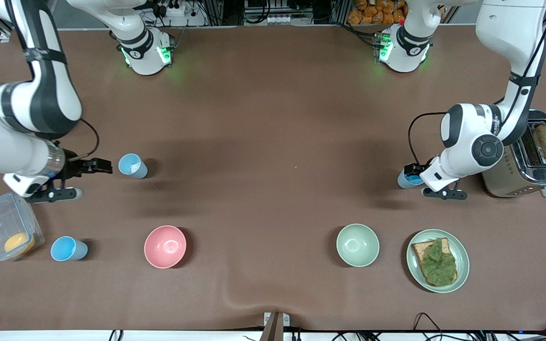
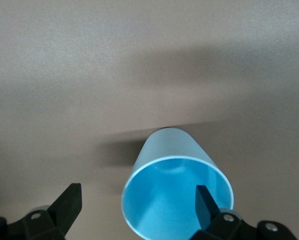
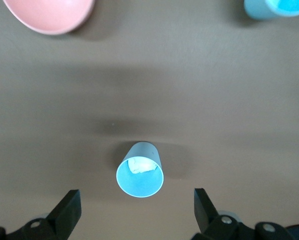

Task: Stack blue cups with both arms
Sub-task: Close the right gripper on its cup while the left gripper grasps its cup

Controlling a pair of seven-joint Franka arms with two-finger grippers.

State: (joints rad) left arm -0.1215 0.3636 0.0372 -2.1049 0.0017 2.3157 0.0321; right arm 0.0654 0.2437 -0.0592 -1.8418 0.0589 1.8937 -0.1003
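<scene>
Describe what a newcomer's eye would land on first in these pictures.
Two white arms flank a brown table. The left gripper, fingers open, straddles the rim of a bright blue cup beside a toaster. At the right arm's end, the right gripper hangs open by a paler blue cup; a third cup stands nearer the camera, beside the pink bowl.

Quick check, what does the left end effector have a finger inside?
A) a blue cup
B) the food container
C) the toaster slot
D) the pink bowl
A: the left wrist view shows one finger of the left end effector inside the blue cup's rim and the other outside it, open around the wall; in the front view that cup stands beside the toaster.
</scene>
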